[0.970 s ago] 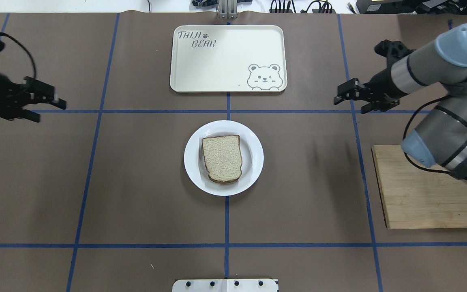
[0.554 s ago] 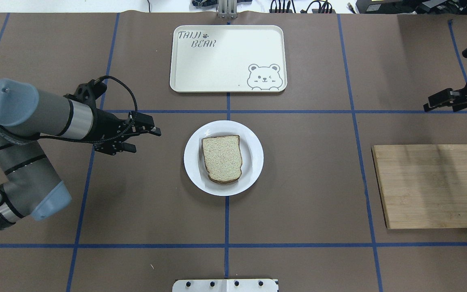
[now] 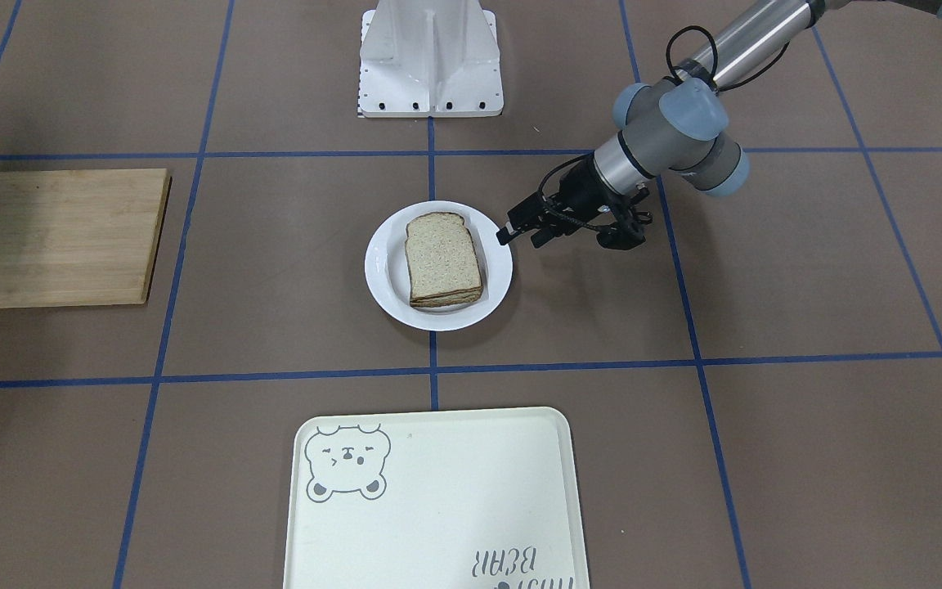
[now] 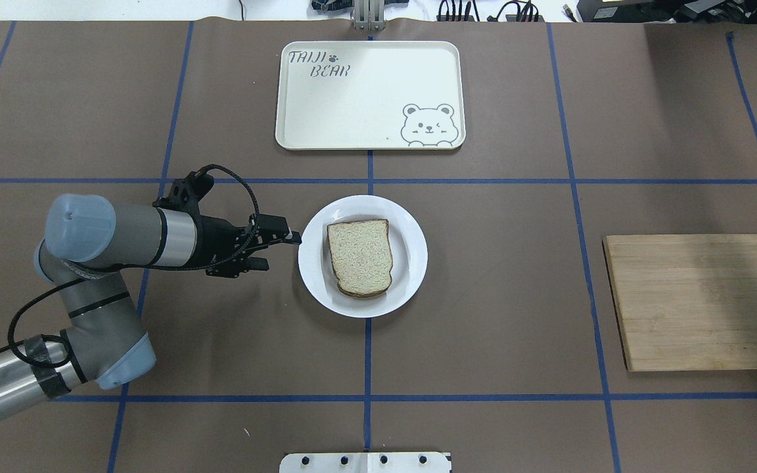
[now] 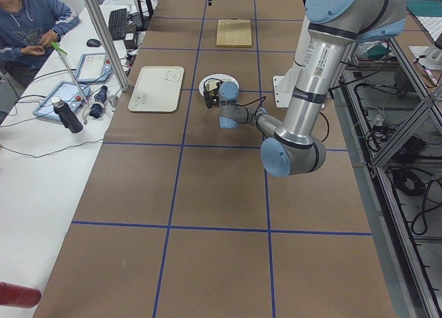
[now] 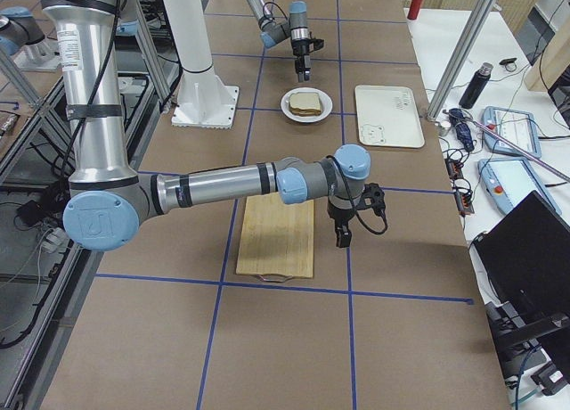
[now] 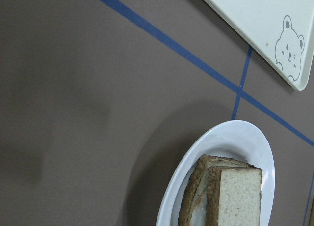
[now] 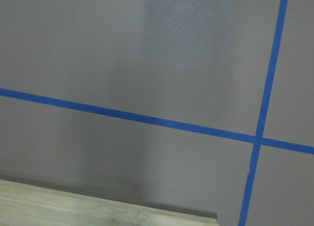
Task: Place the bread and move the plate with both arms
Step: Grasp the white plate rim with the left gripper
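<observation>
Here, seen from overhead, the bear tray is lying at 12 o'clock from the white plate, and the wooden board is lying at 3 o'clock. The bread is lying flat on the plate, its long side running 12 to 6 and its round top pointing to 6. The left arm is reaching in low from 9 o'clock. The left gripper is spread wide, holding nothing, just beside the plate's rim. The right gripper is hanging by the board, and its jaws are standing wide open.

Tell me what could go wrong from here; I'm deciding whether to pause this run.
The open left hand is right beside the rim of the plate; it could shove it sideways instead of gripping it. The bread lies loose there and might slide off if lifted at a tilt.
</observation>
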Motion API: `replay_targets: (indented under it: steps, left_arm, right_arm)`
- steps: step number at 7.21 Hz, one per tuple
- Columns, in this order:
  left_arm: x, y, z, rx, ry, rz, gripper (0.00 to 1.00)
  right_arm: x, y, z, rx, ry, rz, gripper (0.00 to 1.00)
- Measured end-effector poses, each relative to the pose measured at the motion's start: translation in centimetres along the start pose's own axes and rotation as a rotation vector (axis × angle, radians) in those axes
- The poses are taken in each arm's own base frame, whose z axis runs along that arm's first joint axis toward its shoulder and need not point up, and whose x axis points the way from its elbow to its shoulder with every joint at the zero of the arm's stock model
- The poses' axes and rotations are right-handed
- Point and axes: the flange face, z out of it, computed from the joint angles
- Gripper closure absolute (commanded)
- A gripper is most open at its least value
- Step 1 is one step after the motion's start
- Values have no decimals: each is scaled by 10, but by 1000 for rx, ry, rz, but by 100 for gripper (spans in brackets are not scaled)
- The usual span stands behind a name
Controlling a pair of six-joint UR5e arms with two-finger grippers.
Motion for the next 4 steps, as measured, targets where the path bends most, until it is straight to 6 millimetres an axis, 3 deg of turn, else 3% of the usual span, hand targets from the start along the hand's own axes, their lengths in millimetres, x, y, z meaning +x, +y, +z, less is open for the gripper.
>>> replay_targets:
  steps: [2,4]
  left_arm:
    - [-7,5,11,-17,17,4,46]
    - [-10,6,15,-23,27,8,48]
  right_arm:
    - [0,1,-4,-8,5,-2,0]
    - [0,2,-4,-8,6,-2,0]
